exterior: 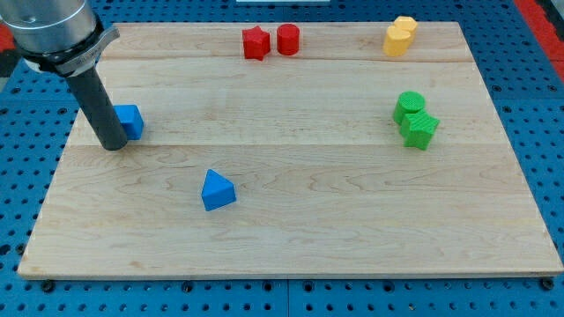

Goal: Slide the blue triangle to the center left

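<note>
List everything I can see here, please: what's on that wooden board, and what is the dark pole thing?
Wooden board: one, pale wood, fills most of the view, lying on a blue perforated table.
Blue triangle block: one, blue, lower left of centre.
Blue cube block: one, blue, view's left, touching or nearly touching the rod.
Red blocks: two, red, side by side at the view's top.
Yellow blocks: two, yellow, close together, top right.
Green blocks: two, green, close together, view's right.
My tip: one dark rod, its end just left of the blue cube block, away from the blue triangle block.
</note>
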